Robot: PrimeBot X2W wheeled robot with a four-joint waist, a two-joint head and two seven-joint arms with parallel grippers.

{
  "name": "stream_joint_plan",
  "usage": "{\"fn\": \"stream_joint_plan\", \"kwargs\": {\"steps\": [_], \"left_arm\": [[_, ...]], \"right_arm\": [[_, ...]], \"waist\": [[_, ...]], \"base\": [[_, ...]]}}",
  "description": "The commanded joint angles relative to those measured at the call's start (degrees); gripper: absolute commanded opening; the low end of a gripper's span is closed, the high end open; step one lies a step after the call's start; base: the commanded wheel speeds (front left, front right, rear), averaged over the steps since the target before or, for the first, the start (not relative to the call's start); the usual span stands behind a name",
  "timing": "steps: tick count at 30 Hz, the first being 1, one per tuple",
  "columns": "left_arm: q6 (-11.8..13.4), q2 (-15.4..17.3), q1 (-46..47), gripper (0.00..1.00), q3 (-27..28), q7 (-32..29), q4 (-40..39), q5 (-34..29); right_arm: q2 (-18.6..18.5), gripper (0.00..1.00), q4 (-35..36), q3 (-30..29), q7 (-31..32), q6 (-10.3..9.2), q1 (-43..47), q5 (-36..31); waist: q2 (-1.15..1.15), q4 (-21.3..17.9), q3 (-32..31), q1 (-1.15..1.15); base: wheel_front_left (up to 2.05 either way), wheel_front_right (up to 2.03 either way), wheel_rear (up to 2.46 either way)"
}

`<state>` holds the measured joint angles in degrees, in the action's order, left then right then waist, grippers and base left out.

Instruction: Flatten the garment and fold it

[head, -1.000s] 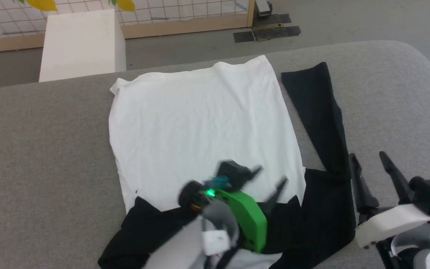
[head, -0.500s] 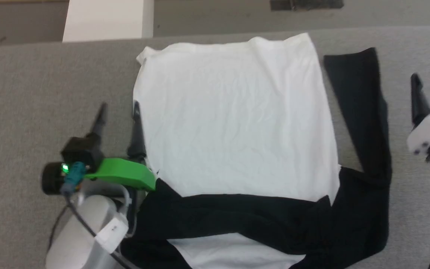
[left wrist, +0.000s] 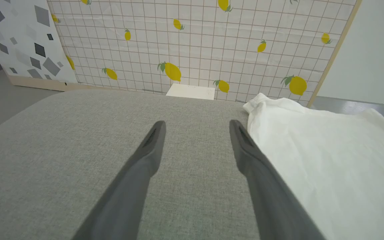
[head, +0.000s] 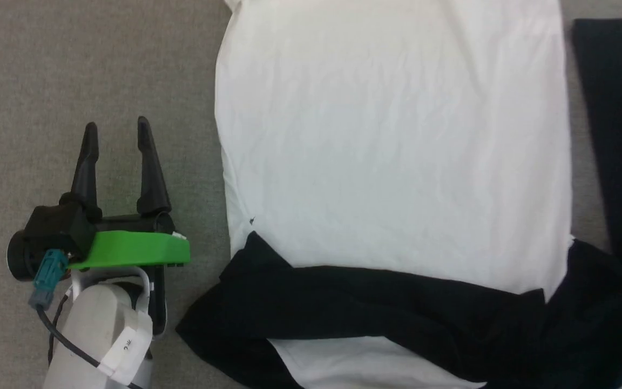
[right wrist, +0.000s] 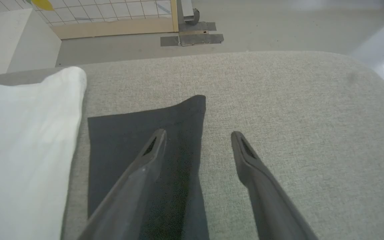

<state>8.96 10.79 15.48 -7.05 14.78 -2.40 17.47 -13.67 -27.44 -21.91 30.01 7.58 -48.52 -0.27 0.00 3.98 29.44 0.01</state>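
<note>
And there the shirt (head: pixel 392 135) lay, flat on the grey cushion (head: pixel 46 81); its white body was spread wide, with only light wrinkles across it. One straight sleeve (head: pixel 613 135), black, ran along the body's three o'clock edge, from twelve down towards five. The folded sleeve (head: pixel 370 308) crossed the lower body as a dark band from seven o'clock to five, and a strip of white showed below it at six.

In the head view the left gripper (head: pixel 116 124) sat at eight o'clock of the shirt, near its edge but apart from it; its fingers pointed to twelve, and the jaws stood spread with nothing between them, only bare cushion beneath. Its wrist view had the white cloth at three o'clock, just beside one finger; a white box (left wrist: pixel 191 91) stood at twelve past the cushion's edge, against a lemon-print panel (left wrist: pixel 212 40).

In its own wrist view the right gripper (right wrist: pixel 198 132) had its jaws spread too, and empty; one finger lay over the straight sleeve's outer edge and the other over bare cushion at three o'clock. Neither touched down. The white body bulked at nine o'clock, and grey floor (right wrist: pixel 245 20) showed at twelve.
</note>
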Motion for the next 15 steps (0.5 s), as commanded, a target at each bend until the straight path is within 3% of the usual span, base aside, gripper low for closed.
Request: {"fn": "stream_joint_plan", "kwargs": {"steps": [1, 4, 5, 7, 15], "left_arm": [[-0.91, -0.68, -0.95, 1.0, 1.01, 0.21, -0.14, -1.18], [-2.67, -2.19, -1.31, 1.0, 2.96, 0.21, -0.1, -2.58], [-3.11, -2.58, -1.44, 1.0, 3.46, 0.21, 0.01, -2.9], [-4.12, -3.35, -1.77, 1.0, 4.52, 0.21, 0.47, -3.55], [-7.33, -5.4, -4.53, 1.0, 8.1, 0.21, 3.1, -5.59]], "right_arm": [[-0.36, 1.0, -0.93, -0.42, 1.38, -0.09, -1.17, -1.01], [-0.26, 1.0, -2.05, -1.17, 4.89, -0.09, -2.21, -1.82], [-0.27, 0.62, -2.15, -1.47, 5.6, -0.09, -2.39, -1.85], [-0.6, 0.02, -2.03, -1.65, 6.09, -0.09, -2.55, -2.0], [-1.54, 0.0, 1.53, -1.98, 1.64, -0.09, 3.4, 0.18]], "waist": [[0.0, 3.2, 4.27, -0.01], [0.0, 3.32, 4.28, -0.01], [0.0, 3.3, 4.15, -0.01], [0.0, 3.13, 3.51, -0.01], [0.0, 1.37, -4.05, -0.01]], "base": [[0.0, 0.0, 0.0], [0.0, 0.0, 0.0], [0.0, 0.0, 0.0], [0.0, 0.0, 0.0], [0.0, 0.0, 0.0]]}}
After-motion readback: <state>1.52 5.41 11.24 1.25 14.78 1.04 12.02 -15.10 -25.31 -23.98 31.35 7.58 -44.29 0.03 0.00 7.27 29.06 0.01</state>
